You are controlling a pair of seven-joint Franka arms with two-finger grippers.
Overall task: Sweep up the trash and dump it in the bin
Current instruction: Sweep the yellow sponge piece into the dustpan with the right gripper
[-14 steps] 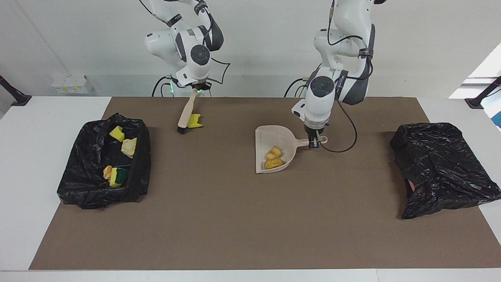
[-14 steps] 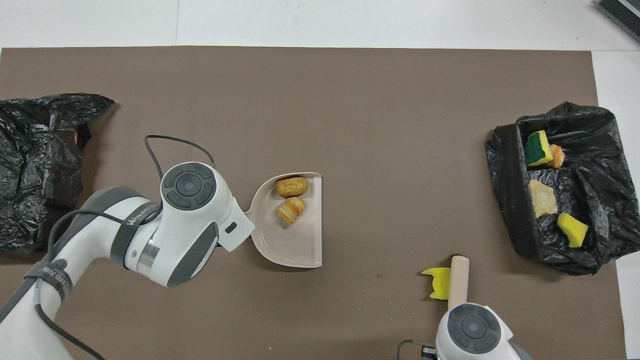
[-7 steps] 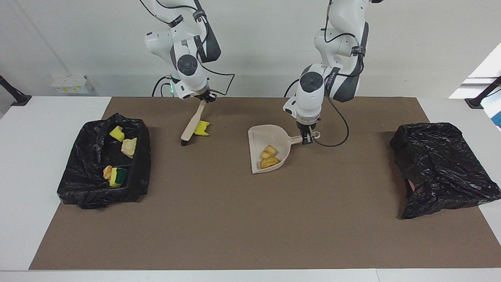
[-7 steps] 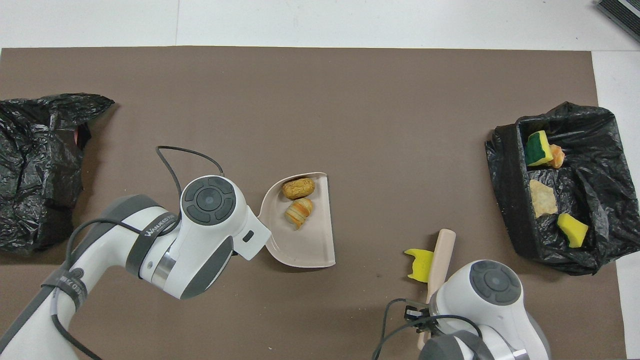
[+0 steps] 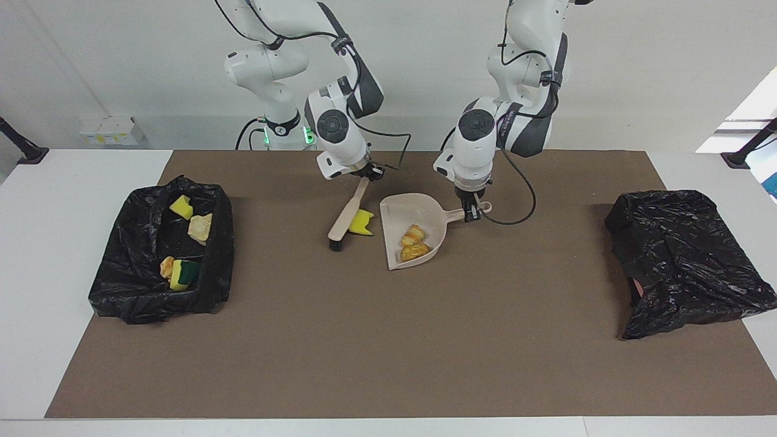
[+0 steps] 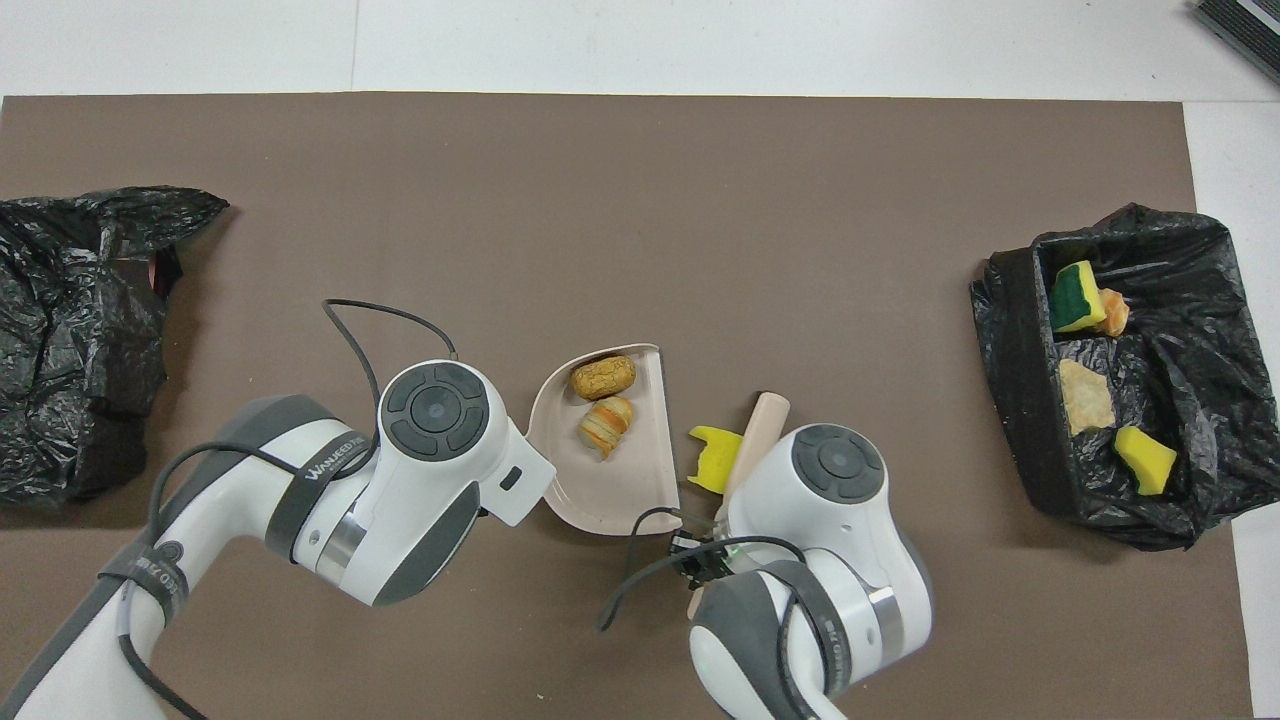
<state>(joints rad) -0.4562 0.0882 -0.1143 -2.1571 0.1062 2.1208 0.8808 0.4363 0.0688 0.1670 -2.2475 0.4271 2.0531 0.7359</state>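
Observation:
My right gripper is shut on the top of a beige brush, which leans with its dark bristles on the mat. One yellow sponge piece of trash lies against the brush, just beside the open mouth of the beige dustpan. Two tan bread lumps rest in the pan. At the pan's handle, my left gripper is shut on it. The bin, lined with a black bag, stands at the right arm's end of the table and holds several pieces.
A second crumpled black bag lies at the left arm's end of the table. The brown mat covers most of the table. In the overhead view both wrists hide the fingers.
My right arm has swept the brush and the yellow sponge across the mat up to the dustpan's mouth. My left arm has shifted and turned the pan slightly toward them.

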